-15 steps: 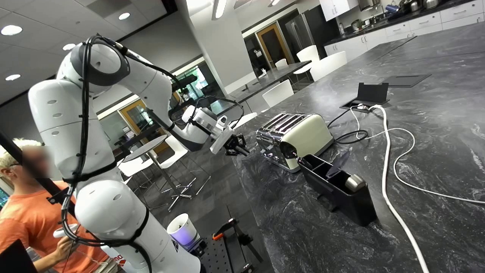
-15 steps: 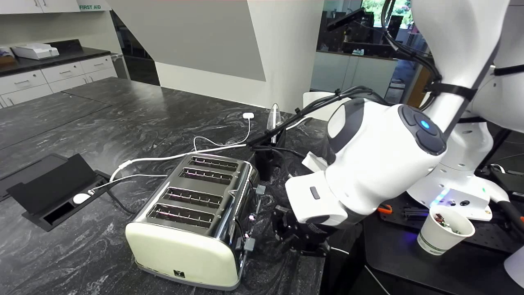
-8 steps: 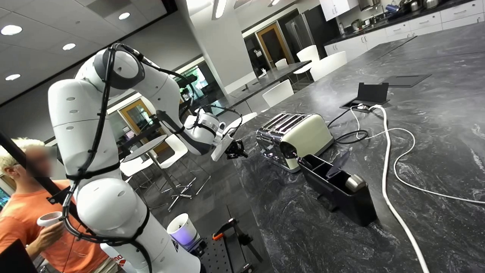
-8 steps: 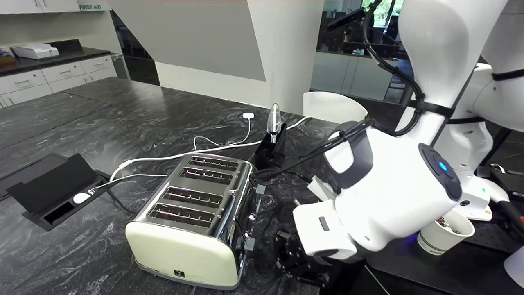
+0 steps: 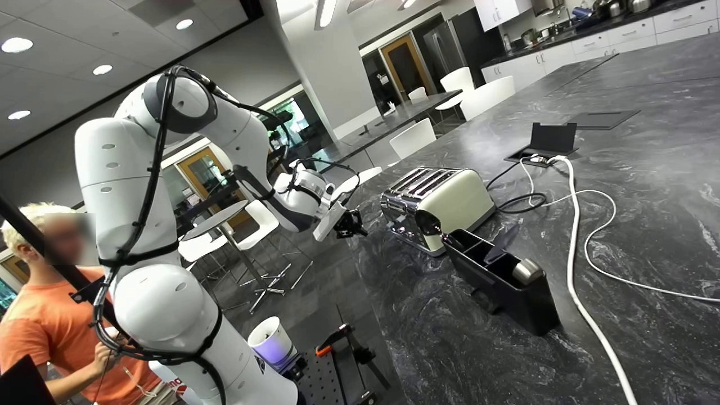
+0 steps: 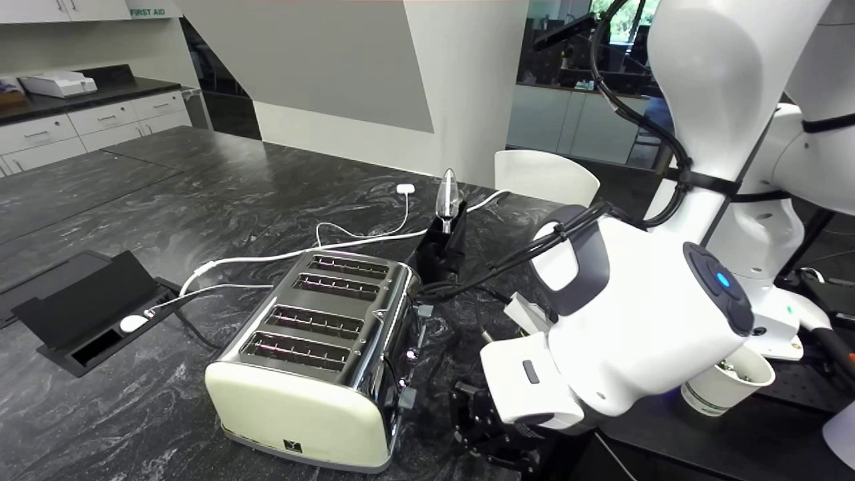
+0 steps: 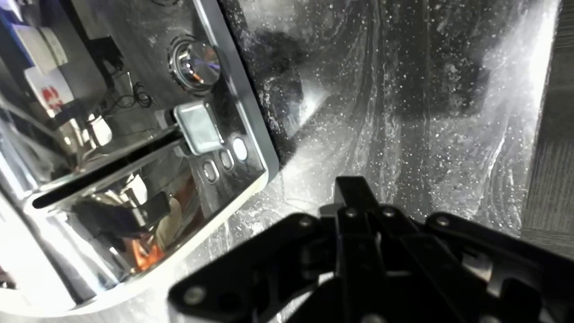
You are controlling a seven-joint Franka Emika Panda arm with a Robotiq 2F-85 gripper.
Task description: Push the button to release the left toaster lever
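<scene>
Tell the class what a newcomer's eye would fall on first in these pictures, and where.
Likely first is the white robot arm, rising beside the dark table in both exterior views. Next comes the shiny four-slot toaster with cream ends on that table, apart from the closed black gripper. A person in an orange shirt also stands out at the left edge of an exterior view.

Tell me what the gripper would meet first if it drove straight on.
Probably the dark marbled countertop: in the wrist view, the gripper points at it, beside the four-slot toaster, though depth is unclear.
</scene>
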